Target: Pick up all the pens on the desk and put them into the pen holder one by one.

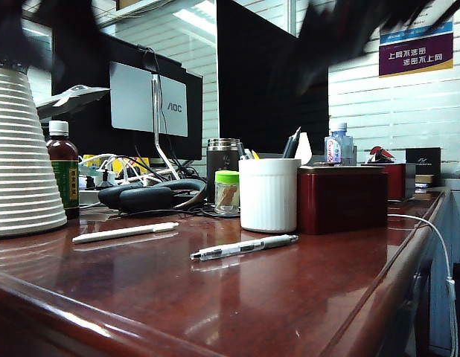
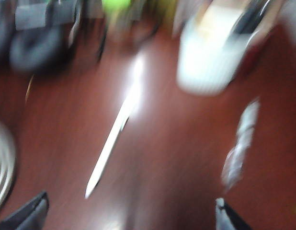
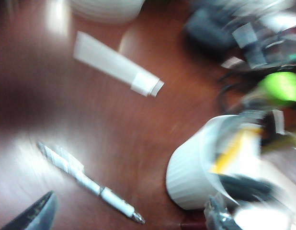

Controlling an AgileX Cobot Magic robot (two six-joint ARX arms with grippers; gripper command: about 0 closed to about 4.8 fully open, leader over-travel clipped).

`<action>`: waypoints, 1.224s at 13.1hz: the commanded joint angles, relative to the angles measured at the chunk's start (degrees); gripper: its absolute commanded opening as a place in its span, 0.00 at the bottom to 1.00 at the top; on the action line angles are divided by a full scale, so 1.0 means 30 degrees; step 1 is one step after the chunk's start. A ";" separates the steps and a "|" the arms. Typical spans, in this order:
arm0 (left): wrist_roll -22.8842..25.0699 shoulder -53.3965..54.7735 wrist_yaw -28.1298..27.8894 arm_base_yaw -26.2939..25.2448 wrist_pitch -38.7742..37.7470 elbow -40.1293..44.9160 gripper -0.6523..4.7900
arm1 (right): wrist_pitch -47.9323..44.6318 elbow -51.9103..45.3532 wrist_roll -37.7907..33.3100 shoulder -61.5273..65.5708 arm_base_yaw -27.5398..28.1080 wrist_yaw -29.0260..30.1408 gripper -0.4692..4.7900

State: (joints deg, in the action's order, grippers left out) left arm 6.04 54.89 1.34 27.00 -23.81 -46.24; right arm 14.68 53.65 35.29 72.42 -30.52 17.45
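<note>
Worktop [image 1: 304,297] was glossy reddish-brown wood with a rounded edge. Pen holder [image 1: 269,195], a white ribbed cylinder with smooth rim, stood beside a dark red box [image 1: 342,199] and held dark pens plus something yellow. White pen [image 1: 126,232], an opaque capped stick, and clear pen [image 1: 243,247], with see-through barrel and clip, lay flat in front, well apart. Left hand [image 2: 131,215] and right hand [image 3: 133,218] hovered above, both spread wide and holding nothing; views blurred.
</note>
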 commanded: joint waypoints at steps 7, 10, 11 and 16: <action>-0.1239 0.5195 0.1348 -0.0051 -0.0641 -0.0044 1.00 | 0.3606 0.3927 0.1880 0.7920 -0.0772 -0.0525 0.77; -0.1144 0.5238 0.1348 -0.0058 -0.0357 -0.0036 1.00 | 0.5173 0.3912 0.3410 0.8429 -0.0801 -0.0270 0.77; -0.1158 0.5238 0.1348 -0.0051 -0.0044 -0.0036 1.00 | 0.5005 0.3912 0.3767 0.8561 -0.0801 -0.0291 0.77; -0.1158 0.5238 0.1333 -0.0051 -0.0044 -0.0029 1.00 | 0.3577 0.4539 0.4248 1.0360 -0.1472 -0.0350 0.76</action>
State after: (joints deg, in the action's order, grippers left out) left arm 2.72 70.81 5.15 26.81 -24.21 -46.24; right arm 25.36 66.81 47.99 103.15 -34.46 16.25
